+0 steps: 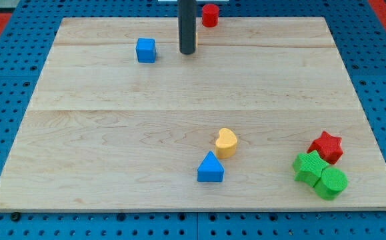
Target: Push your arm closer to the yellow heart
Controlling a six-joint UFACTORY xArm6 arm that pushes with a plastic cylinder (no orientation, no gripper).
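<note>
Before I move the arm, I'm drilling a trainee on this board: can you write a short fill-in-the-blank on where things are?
1. My tip sits near the view's top, between the blue cube and the ____ cylinder.
2. The yellow heart lies just above the blue ____.
3. The red star touches the ____ blocks.

Missing words: red; triangle; green

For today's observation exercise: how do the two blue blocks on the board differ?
Shape: the blue cube is square-faced; the blue triangle has a pointed top.
Place: the cube sits near the view's top left; the triangle sits low, near the centre.
Neighbours: the cube stands alone, left of my tip; the triangle almost touches the yellow heart.
Shared: both are blue and rest on the wooden board.
</note>
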